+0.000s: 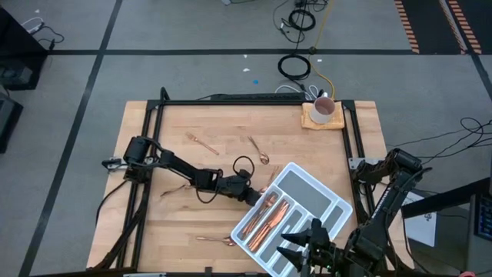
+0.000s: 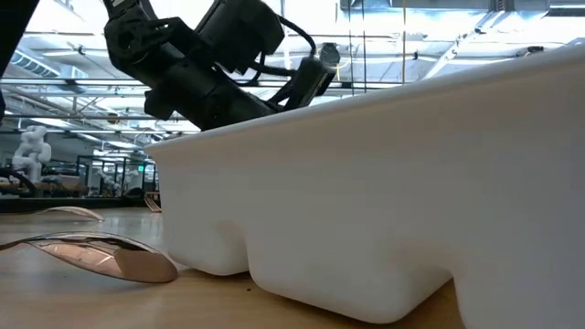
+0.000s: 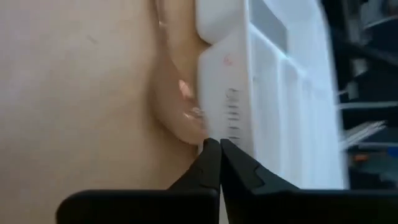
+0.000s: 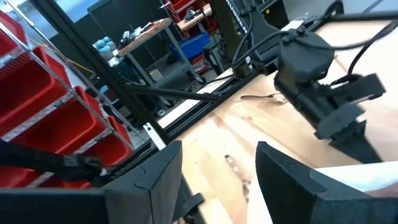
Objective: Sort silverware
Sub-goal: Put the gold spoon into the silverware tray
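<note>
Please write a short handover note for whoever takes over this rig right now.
Left end effector: shut at the white tray's edge nearest the table's middle; whether it grips a piece cannot be told.
Right end effector: open, moving high above the tray's near part.
Done: several copper pieces lie in the tray's long compartments.
Left: a fork and a spoon on the far half of the table, a spoon by the near edge, a piece under the left arm.
The mug stays put.
</note>
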Controlling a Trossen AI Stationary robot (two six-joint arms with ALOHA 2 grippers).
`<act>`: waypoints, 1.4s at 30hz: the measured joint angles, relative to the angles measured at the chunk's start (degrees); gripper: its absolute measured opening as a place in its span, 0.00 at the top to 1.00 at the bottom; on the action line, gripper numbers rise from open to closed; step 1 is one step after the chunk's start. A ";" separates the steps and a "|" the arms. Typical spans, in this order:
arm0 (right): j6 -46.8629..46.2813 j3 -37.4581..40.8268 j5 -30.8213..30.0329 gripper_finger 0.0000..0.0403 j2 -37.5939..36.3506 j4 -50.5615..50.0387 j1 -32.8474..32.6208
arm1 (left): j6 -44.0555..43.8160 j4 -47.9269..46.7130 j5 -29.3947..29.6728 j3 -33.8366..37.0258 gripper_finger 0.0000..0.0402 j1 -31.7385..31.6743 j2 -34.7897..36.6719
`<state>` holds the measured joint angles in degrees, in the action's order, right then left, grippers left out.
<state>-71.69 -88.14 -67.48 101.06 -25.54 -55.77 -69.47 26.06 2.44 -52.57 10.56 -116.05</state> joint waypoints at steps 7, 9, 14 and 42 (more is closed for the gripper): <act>10.31 0.00 -3.21 0.52 -0.04 -2.03 4.91 | 11.97 -21.88 4.81 0.88 0.99 -4.83 10.47; 12.45 0.00 -3.95 0.52 -0.58 -3.60 7.62 | 15.78 -26.80 5.72 0.88 0.99 -6.58 14.75; 6.64 0.00 1.63 0.55 -5.52 -12.38 19.27 | 22.68 -35.75 5.50 0.82 1.00 -9.87 28.08; 33.99 0.00 61.44 0.38 15.96 -21.11 67.92 | 38.79 -61.86 11.33 0.51 0.93 -12.43 81.11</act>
<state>-37.70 -88.14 -6.05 117.01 -46.65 12.16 -30.68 -35.80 13.77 -52.06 -1.87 -34.94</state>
